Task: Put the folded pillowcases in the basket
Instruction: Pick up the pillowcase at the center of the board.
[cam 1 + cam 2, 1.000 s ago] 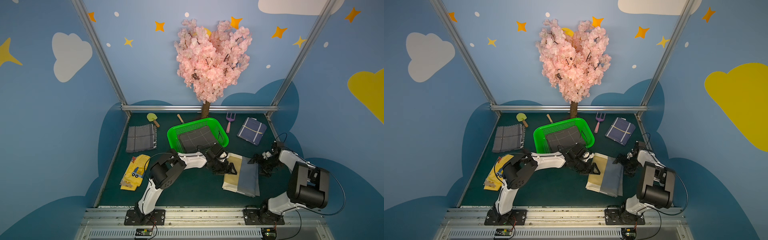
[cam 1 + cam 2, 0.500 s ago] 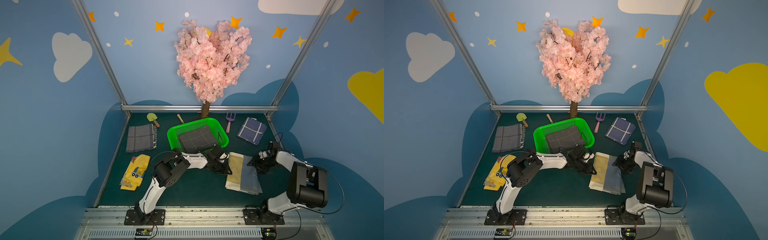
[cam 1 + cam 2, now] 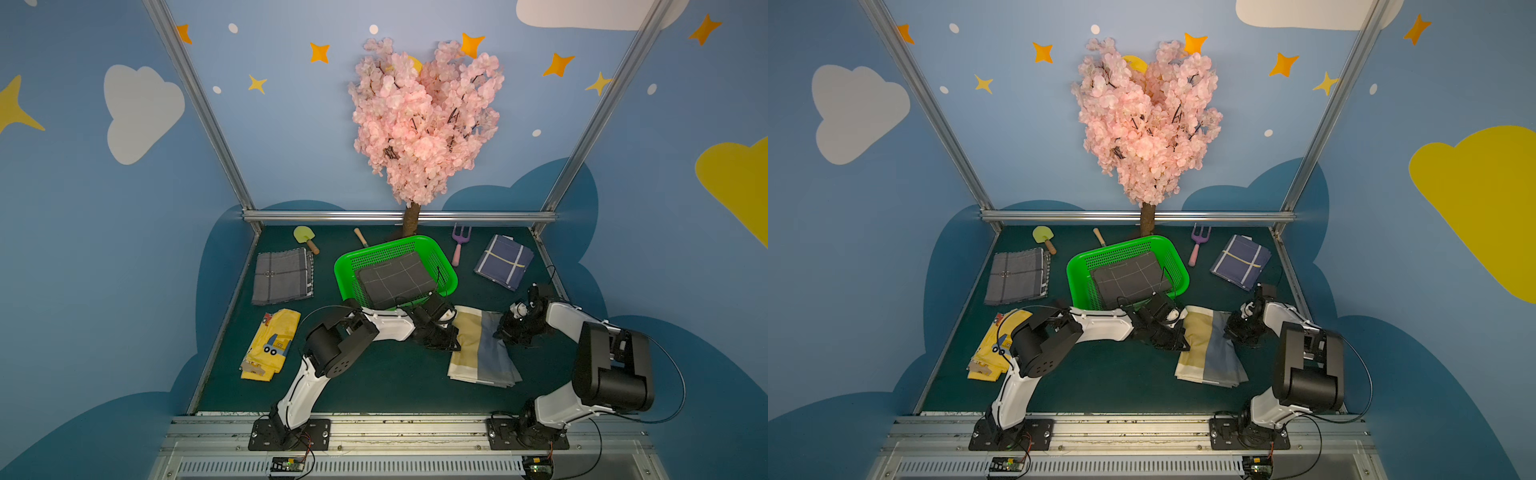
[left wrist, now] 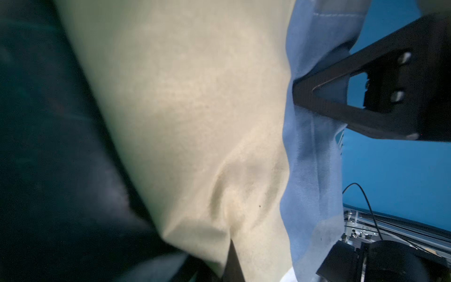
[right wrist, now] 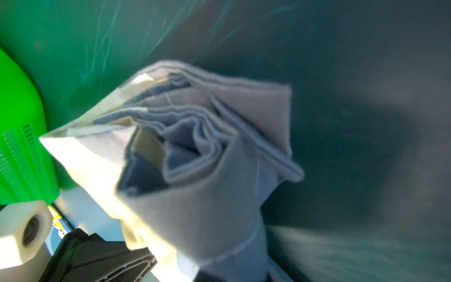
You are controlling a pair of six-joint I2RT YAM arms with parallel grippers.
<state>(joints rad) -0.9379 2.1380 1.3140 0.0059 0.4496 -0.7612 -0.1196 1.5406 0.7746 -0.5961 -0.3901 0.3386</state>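
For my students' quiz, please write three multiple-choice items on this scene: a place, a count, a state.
1. Where lies the dark checked cloth? A in the basket; B on the bare table; C in the tree.
2. How many folded cloths lie outside it? A two; B four; C six.
3. The left hand and right hand are: A both open; B both shut on the beige-blue pillowcase; C one open.
Key: 1 A, green walls surround it; 2 B, grey cloth, yellow cloth, navy cloth, pillowcase; 3 B, each pinches an edge.
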